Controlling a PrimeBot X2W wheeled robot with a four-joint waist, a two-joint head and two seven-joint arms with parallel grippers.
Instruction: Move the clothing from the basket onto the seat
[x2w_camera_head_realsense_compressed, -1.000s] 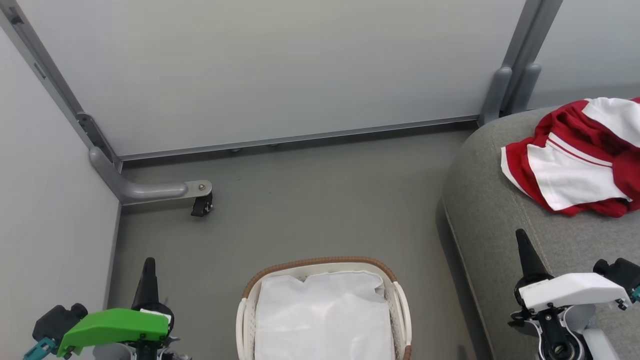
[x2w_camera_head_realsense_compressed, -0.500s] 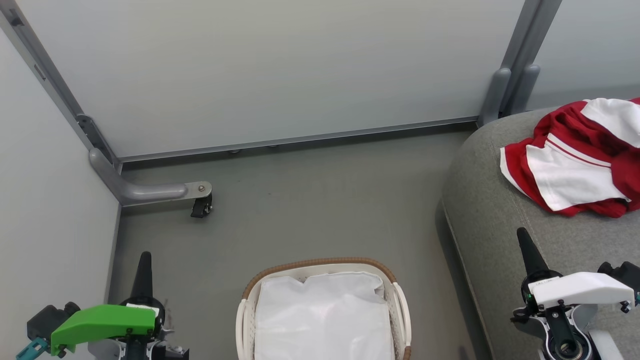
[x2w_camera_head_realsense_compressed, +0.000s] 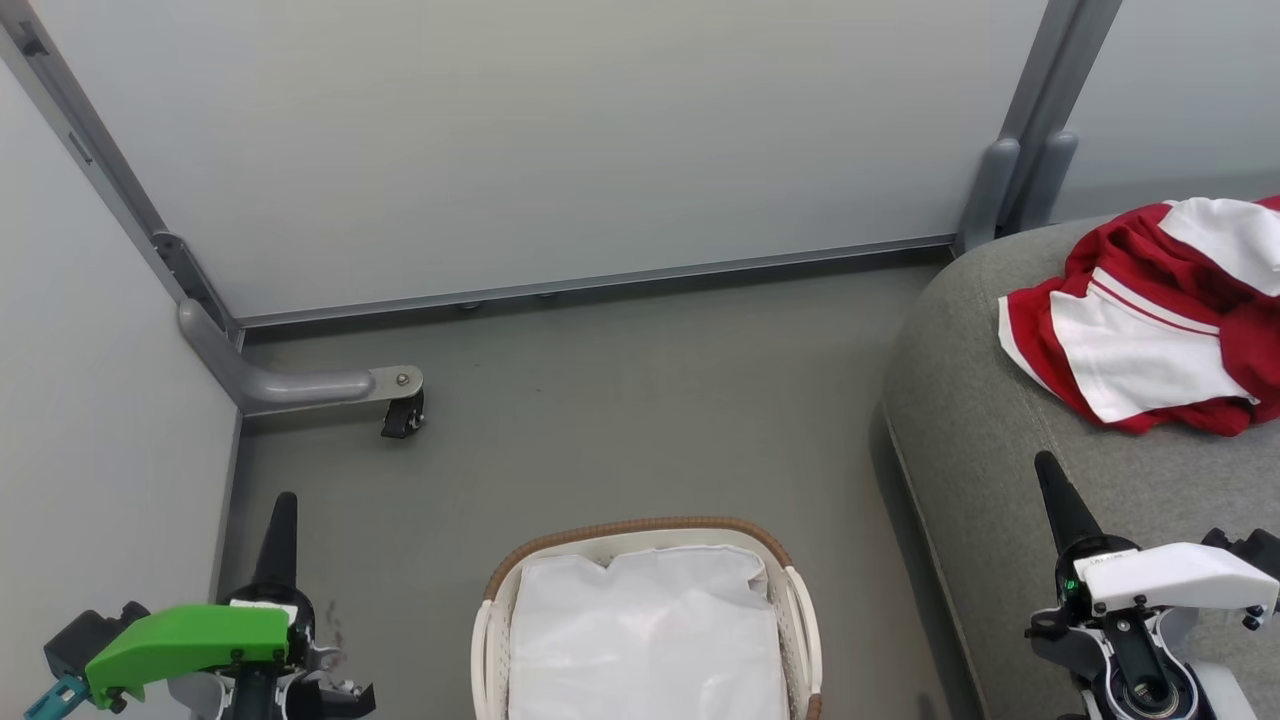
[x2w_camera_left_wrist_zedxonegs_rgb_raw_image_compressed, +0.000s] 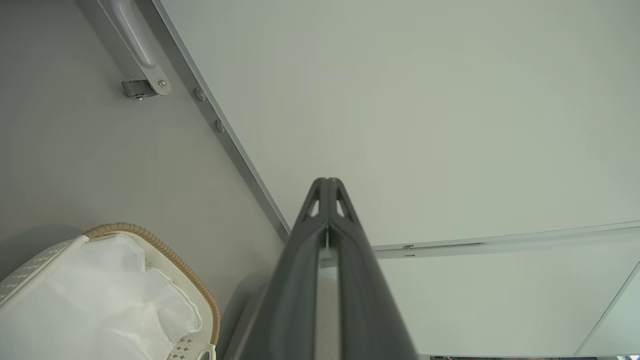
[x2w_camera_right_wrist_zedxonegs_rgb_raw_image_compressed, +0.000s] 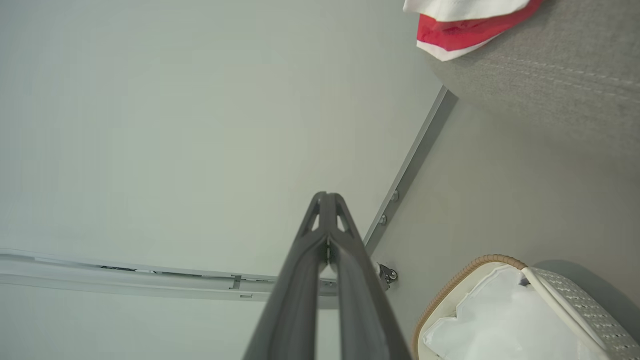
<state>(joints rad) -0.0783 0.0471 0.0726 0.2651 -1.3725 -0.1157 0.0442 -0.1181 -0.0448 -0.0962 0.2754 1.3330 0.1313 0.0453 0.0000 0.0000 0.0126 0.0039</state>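
Observation:
The red and white clothing (x2w_camera_head_realsense_compressed: 1150, 320) lies crumpled on the grey seat (x2w_camera_head_realsense_compressed: 990, 430) at the right; a corner of the clothing (x2w_camera_right_wrist_zedxonegs_rgb_raw_image_compressed: 460, 35) shows on the seat (x2w_camera_right_wrist_zedxonegs_rgb_raw_image_compressed: 550, 70) in the right wrist view. The white basket (x2w_camera_head_realsense_compressed: 790, 590) with its brown rim stands on the floor at bottom centre, holding just its white liner (x2w_camera_head_realsense_compressed: 645, 640). My left gripper (x2w_camera_head_realsense_compressed: 280, 510) is shut, empty, left of the basket (x2w_camera_left_wrist_zedxonegs_rgb_raw_image_compressed: 200, 320). My right gripper (x2w_camera_head_realsense_compressed: 1048, 470) is shut, empty, over the seat's front part; the basket (x2w_camera_right_wrist_zedxonegs_rgb_raw_image_compressed: 575, 305) sits at lower right of its view.
Pale partition walls (x2w_camera_head_realsense_compressed: 540, 140) close off the back and left. A grey foot with a black caster (x2w_camera_head_realsense_compressed: 400, 405) juts onto the grey floor (x2w_camera_head_realsense_compressed: 620, 420) at left. Grey posts (x2w_camera_head_realsense_compressed: 1020, 170) stand behind the seat's corner.
Both grippers have risen slightly higher in the head view and the left one has drifted left. The clothing, basket and seat have stayed put.

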